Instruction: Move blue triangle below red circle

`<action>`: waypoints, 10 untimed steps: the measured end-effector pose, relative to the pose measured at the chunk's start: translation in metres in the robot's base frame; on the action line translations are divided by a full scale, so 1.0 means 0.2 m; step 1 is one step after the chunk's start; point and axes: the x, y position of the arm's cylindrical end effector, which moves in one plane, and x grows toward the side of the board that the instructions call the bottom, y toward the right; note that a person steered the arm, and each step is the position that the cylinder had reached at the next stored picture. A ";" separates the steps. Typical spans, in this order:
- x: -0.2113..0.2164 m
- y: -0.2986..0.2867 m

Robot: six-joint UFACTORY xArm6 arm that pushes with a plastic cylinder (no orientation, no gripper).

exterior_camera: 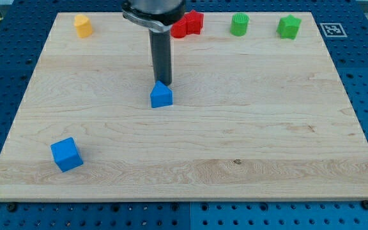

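A: Where is the blue triangle (161, 95) placed?

B: It is seen left of the board's (286, 128) centre, in the upper half, well below the red blocks (188, 24) at the top edge. Those reds are partly hidden by the arm, so which one is the circle cannot be told.

A: And my tip (163, 83)?

B: It is set at the triangle's upper edge, touching or just beside it. No claw is fitted, so nothing is held; blocks can only be pushed.

A: Which step is judged to be in hand?

B: The push itself, probably. The triangle is already below the reds but slightly to the view's left.

A: What is called for next?

B: From above, only a downward push is offered. The tip would likely have to be brought round to the triangle's lower left, so it can be nudged up and rightward.
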 end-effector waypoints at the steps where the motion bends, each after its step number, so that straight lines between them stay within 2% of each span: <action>1: 0.02 0.12; 2: 0.14 0.28; 3: 0.34 0.26; 4: 0.35 0.06; 6: -0.08 -0.36; 7: -0.26 -0.47; 8: -0.07 -0.45; 9: 0.11 -0.26; 10: 0.04 -0.02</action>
